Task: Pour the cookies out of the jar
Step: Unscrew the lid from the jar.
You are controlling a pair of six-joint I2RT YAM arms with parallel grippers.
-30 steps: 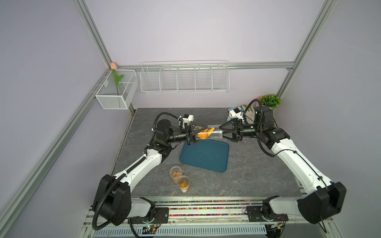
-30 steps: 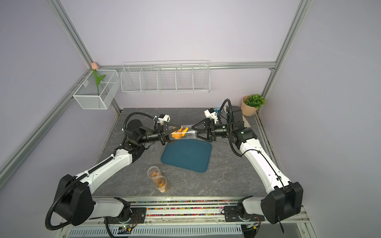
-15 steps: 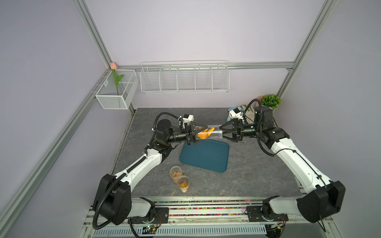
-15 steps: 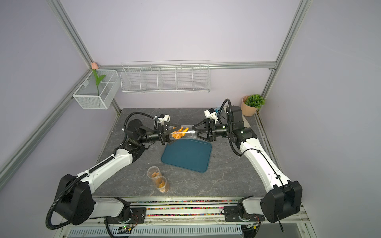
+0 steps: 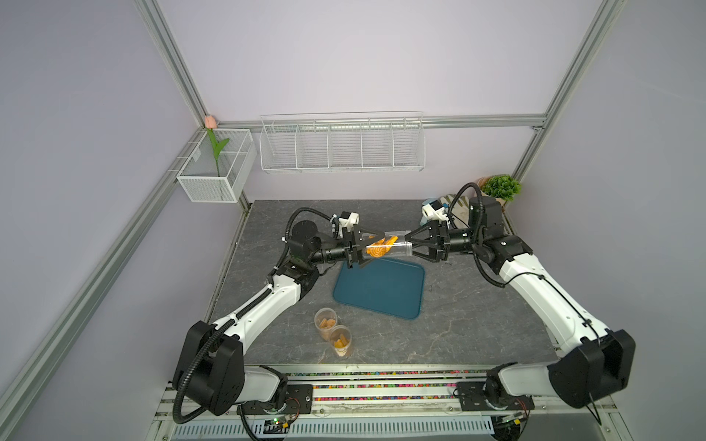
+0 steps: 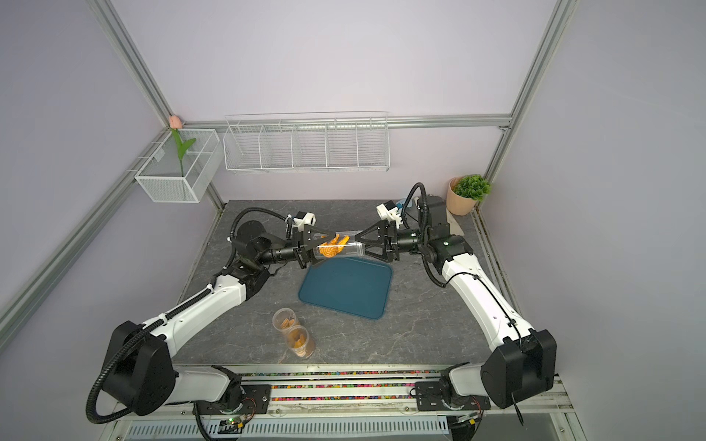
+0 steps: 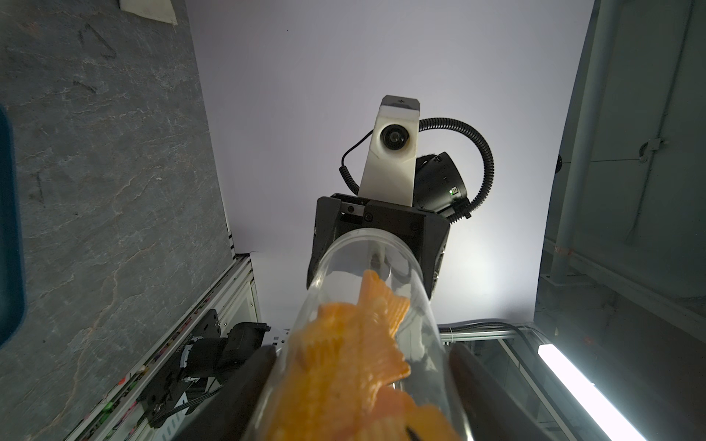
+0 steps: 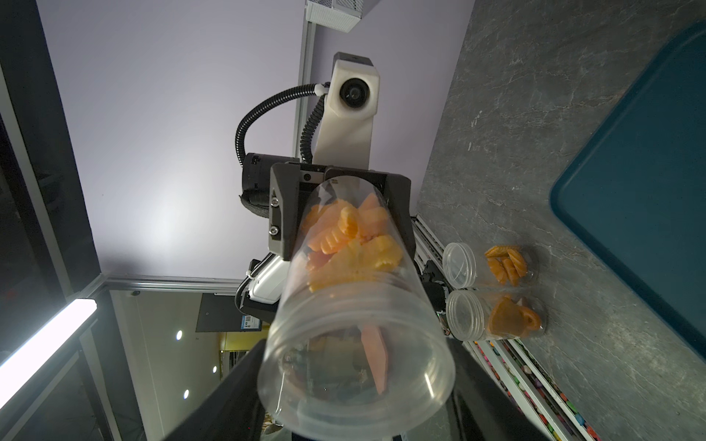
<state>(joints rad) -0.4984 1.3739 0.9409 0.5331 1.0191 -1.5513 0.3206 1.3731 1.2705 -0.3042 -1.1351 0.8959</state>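
Note:
A clear jar [image 5: 397, 247] [image 6: 349, 247] hangs level above the far edge of the teal tray [image 5: 382, 294] [image 6: 347, 290]. Bright orange cookies [image 5: 379, 246] [image 6: 331, 246] [image 7: 344, 362] [image 8: 351, 244] are heaped at its left end. My left gripper [image 5: 372, 248] [image 6: 324, 248] [image 7: 359, 401] is shut on that end. The right gripper [image 5: 409, 247] [image 6: 361, 246] [image 8: 355, 382] faces it, its dark fingers pressed against both sides of the jar's clear lid [image 8: 355, 374].
Two more clear jars of cookies [image 5: 325, 322] [image 5: 341, 340] stand near the table's front, left of the tray's corner. A potted plant [image 6: 464, 194] sits at the back right. A wire basket [image 5: 342, 143] and a mesh box [image 5: 216, 172] hang on the walls.
The right gripper's jaws have narrowed onto the jar's lid end. The jar, the left gripper and both arms have stayed where they were.

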